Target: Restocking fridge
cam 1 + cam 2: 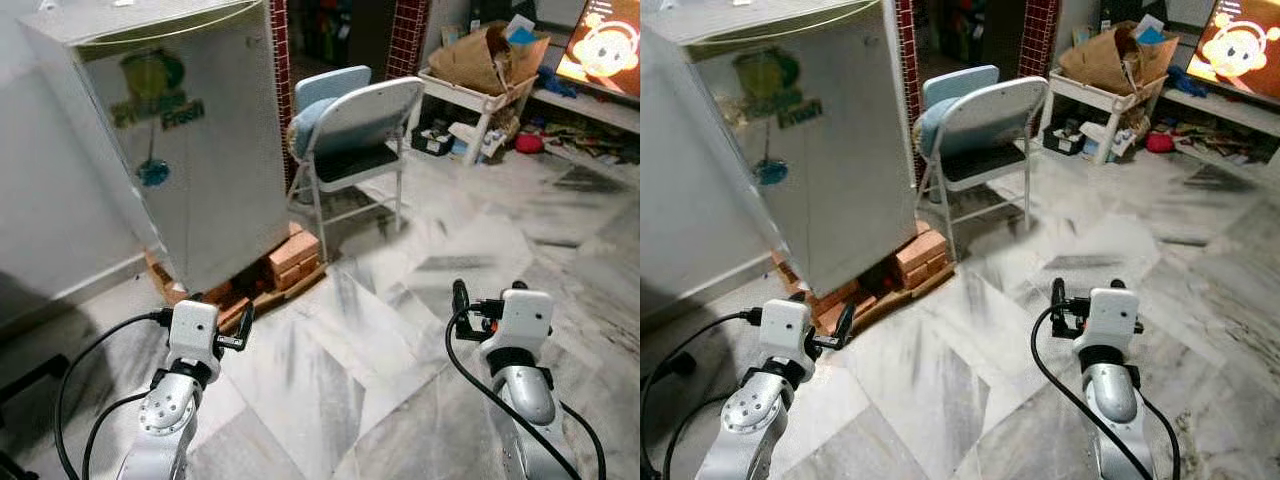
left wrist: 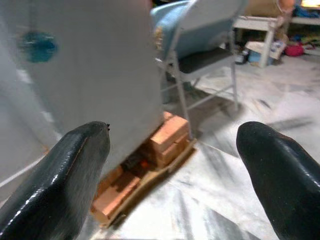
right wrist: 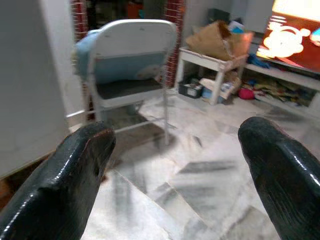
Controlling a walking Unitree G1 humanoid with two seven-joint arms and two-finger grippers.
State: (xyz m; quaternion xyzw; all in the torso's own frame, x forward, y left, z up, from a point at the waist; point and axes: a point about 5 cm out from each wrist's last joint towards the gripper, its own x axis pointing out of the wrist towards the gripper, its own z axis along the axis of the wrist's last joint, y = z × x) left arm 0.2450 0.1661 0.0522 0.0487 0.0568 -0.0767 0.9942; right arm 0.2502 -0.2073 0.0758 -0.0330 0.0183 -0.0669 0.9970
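Head-camera stuff first, left eye view: small silver fridge (image 1: 175, 140) stands on the left with its door closed, a faded "Fresh" sticker on the front, propped up on a stack of bricks (image 1: 290, 258) over a wooden board. Just beside it to the right are two folding chairs (image 1: 350, 145), one tucked behind the other. Further back on the right there's a white low table (image 1: 478, 95) with a crumpled brown paper bag (image 1: 485, 55) on top, and a TV screen (image 1: 605, 45) showing a cartoon in the corner. Floor is grey-white marble (image 1: 400, 300). Left gripper (image 1: 240, 335) hangs low near the bricks, right gripper (image 1: 465, 300) is out over bare floor, well apart from the fridge.

Right eye view: same scene, slightly shifted, nothing new to add.

Left wrist view: both black fingers (image 2: 55, 185) sit wide apart with nothing between them, looking at the fridge's lower corner, the bricks and the chair legs.

Right wrist view: fingers (image 3: 280, 175) also spread wide and holding nothing, facing the chairs, with the table and TV behind.
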